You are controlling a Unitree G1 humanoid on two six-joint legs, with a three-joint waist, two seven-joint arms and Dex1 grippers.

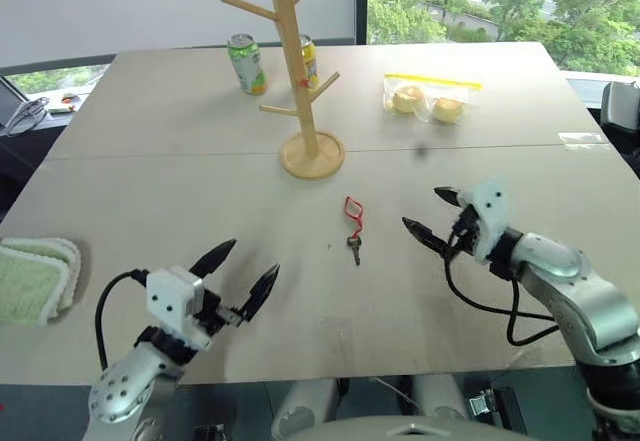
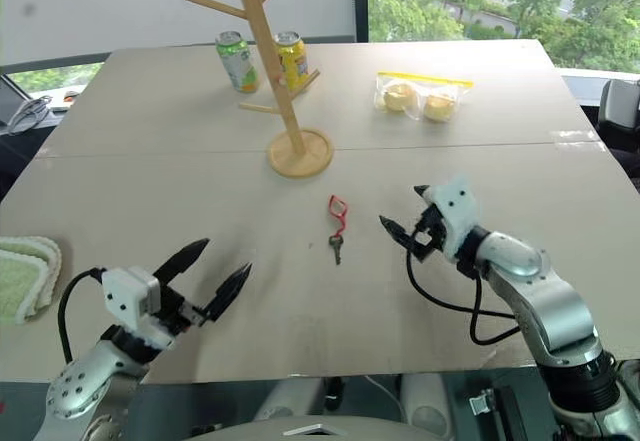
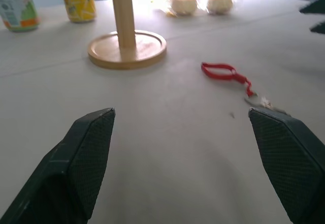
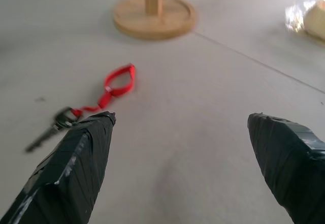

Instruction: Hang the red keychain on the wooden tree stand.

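Note:
The red keychain [image 1: 354, 216] lies flat on the table's middle, its red loop toward the wooden tree stand [image 1: 300, 71] and its dark key toward me. The stand rises upright behind it on a round base. My right gripper [image 1: 433, 213] hovers just right of the keychain, open, pointing left at it with nothing between its fingers. In the right wrist view the keychain [image 4: 114, 87] lies ahead of the left finger. My left gripper [image 1: 238, 269] is open near the table's front left, empty. In the left wrist view the keychain [image 3: 228, 76] lies ahead, near the stand's base [image 3: 127, 49].
Two drink cans, green [image 1: 246, 63] and yellow [image 1: 309, 59], stand behind the stand. A clear bag of buns [image 1: 430, 99] lies at the back right. A green-and-white cloth [image 1: 35, 276] sits at the left table edge.

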